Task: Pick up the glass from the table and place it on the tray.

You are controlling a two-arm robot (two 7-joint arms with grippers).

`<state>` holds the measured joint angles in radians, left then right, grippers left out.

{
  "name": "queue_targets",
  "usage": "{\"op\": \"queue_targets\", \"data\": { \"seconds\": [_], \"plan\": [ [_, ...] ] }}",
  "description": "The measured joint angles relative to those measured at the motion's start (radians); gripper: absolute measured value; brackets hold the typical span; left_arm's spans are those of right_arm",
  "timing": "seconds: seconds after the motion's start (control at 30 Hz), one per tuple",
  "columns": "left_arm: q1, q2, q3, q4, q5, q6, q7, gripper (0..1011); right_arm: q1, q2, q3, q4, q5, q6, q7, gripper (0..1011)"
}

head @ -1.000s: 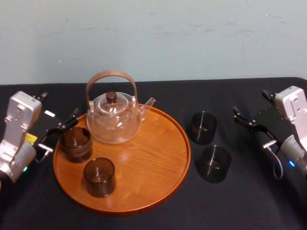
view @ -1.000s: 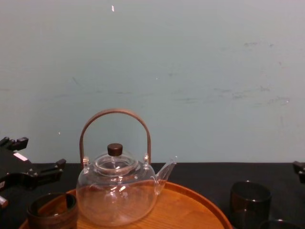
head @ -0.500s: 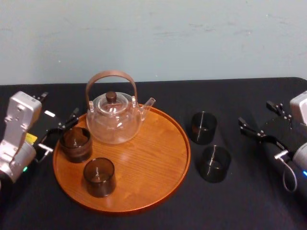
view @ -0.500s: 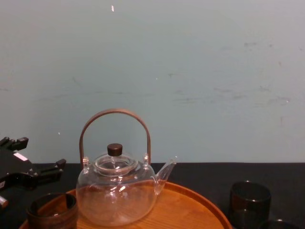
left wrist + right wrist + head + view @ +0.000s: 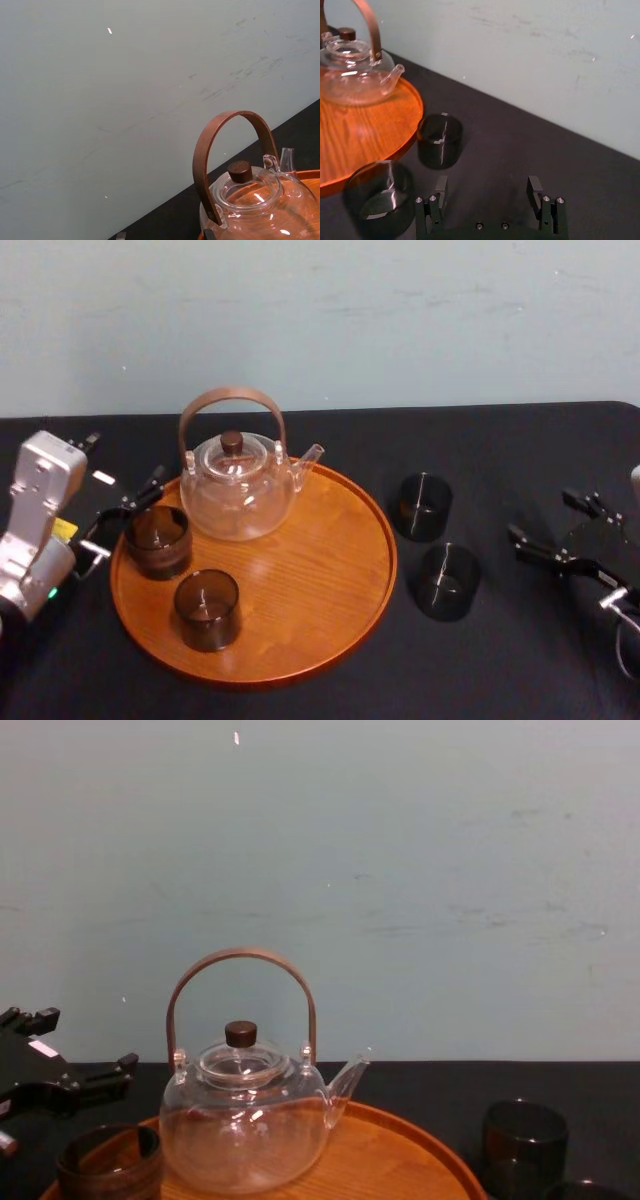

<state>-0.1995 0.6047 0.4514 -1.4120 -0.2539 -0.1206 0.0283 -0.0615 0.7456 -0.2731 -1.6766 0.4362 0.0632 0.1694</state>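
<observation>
A: While the nearer glass (image 5: 448, 582) and the farther glass (image 5: 425, 507) stand on the table (image 5: 520, 440), just right of the tray (image 5: 385, 560), what is risked from here?

B: The right gripper (image 5: 540, 518) is held low beside them, its jaws spread wide with nothing between. The nearer glass would probably be taken first. It stands close to the farther one, which could be knocked if the jaws are brought in at a slant.

A: And over the tray?

B: The raised rim could be clipped if the glass is carried too low. Smooth glass could also be let slip by a shallow grip. Room is narrowed by the teapot (image 5: 238, 485) and two other glasses (image 5: 207, 610) set there.

A: Is the left gripper (image 5: 125, 515) a concern?

B: It is parked at the tray's left edge, jaws apart, next to one of those glasses. That glass could be bumped if the arm is moved.
</observation>
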Motion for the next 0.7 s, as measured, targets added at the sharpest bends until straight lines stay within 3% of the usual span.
{"op": "queue_targets", "data": {
  "seconds": [0.3,0.7],
  "plan": [
    [0.000,0.000,0.000,0.000,0.000,0.000,0.000,1001,-0.052,0.027,0.022,-0.040,0.023,0.060,0.059,1002],
    [0.000,0.000,0.000,0.000,0.000,0.000,0.000,1001,-0.079,0.032,0.010,-0.069,0.003,0.098,0.136,1002]
  ]
}}
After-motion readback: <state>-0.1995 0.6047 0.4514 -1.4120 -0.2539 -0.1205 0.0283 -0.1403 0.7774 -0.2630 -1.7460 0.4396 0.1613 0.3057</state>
